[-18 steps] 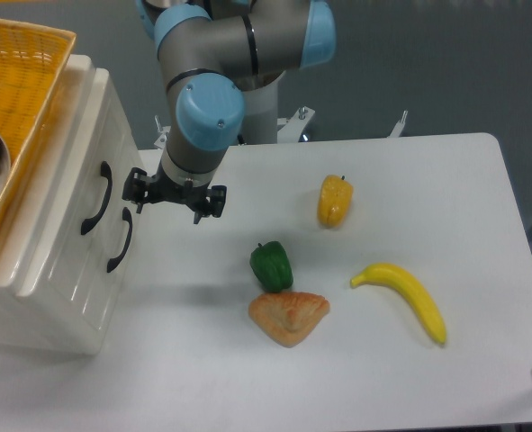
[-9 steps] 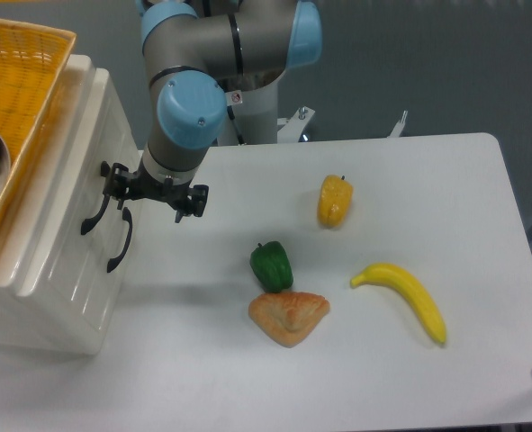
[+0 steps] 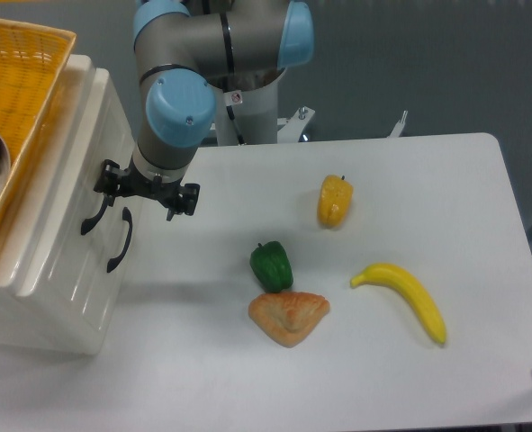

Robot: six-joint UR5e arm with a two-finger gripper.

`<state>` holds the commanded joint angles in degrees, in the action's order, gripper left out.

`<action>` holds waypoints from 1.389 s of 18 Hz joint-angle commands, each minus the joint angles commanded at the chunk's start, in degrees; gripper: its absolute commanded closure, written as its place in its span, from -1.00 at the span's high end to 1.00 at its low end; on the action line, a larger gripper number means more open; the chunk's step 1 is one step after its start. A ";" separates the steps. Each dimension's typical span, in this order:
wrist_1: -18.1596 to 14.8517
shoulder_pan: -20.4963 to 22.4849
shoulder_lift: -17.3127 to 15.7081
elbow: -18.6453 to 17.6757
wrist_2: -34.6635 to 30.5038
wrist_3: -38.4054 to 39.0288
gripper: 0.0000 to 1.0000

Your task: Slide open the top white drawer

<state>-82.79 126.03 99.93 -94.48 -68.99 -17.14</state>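
The top white drawer [image 3: 70, 193] is the cream panel nearest the cabinet's top, with a curved black handle [image 3: 93, 211]. It looks shut, flush with the lower drawer [image 3: 93, 286]. My gripper [image 3: 144, 195] hangs just in front of the cabinet's face, open, with nothing between its fingers. Its right finger [image 3: 104, 184] overlaps the far end of the top handle, and I cannot tell whether they touch. Its left finger [image 3: 184, 202] is over the bare table.
A yellow wicker basket [image 3: 22, 85] sits on the cabinet. The lower drawer's black handle [image 3: 120, 239] lies just beside the gripper. On the table [image 3: 446, 198] lie a green pepper [image 3: 271, 265], a pastry [image 3: 288, 316], a yellow pepper [image 3: 334, 201] and a banana [image 3: 410, 295].
My gripper has moved to my right across the table to the cabinet front, reaching the top handle's far end. The drawers and the food have not moved.
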 joint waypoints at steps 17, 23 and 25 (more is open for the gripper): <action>-0.79 -1.58 -0.70 0.17 0.79 0.00 1.00; -0.79 -1.67 -0.53 0.09 0.62 0.00 1.00; -0.79 -1.76 -0.44 0.09 0.53 0.00 1.00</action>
<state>-83.58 124.28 99.49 -94.39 -68.47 -17.14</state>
